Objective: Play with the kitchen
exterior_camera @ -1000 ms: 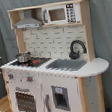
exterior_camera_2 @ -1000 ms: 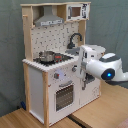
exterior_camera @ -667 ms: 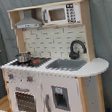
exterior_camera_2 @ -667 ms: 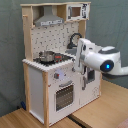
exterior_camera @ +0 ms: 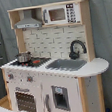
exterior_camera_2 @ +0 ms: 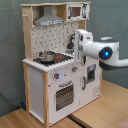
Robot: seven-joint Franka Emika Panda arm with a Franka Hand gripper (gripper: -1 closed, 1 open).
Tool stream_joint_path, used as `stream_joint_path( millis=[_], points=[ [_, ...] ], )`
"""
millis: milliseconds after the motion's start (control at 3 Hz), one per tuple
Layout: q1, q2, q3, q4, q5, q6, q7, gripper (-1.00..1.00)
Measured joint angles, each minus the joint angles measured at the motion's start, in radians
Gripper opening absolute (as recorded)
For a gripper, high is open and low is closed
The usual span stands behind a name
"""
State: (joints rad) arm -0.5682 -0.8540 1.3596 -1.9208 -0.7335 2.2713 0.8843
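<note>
Steel pot (exterior_camera: 23, 57) on kitchen (exterior_camera: 56, 87) stovetop (exterior_camera: 33, 61), grey sink (exterior_camera: 68, 64) beside

**A:** Where did the parts of the kitchen (exterior_camera: 53, 67) lie in the first exterior view?

**B:** The pot (exterior_camera: 23, 57) stood on the stovetop (exterior_camera: 31, 61), at the first exterior view's left. The sink (exterior_camera: 67, 64) lay to its right, with the faucet (exterior_camera: 76, 49) behind it. The hood (exterior_camera: 29, 22) hung above the stovetop; the microwave (exterior_camera: 62, 14) sat right of the hood.

**A:** And in the second exterior view?

**B:** The arm (exterior_camera_2: 97, 50) reached in from the second exterior view's right, before the counter. The oven door (exterior_camera_2: 64, 96) lay below the stovetop.
</note>
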Motion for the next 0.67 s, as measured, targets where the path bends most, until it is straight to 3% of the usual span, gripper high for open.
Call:
stream_joint_path(
  millis=[667],
  points=[
    [-0.041, 0.099, -0.006, 0.077, 0.013, 0.0, -0.204, 1.0]
  ],
)
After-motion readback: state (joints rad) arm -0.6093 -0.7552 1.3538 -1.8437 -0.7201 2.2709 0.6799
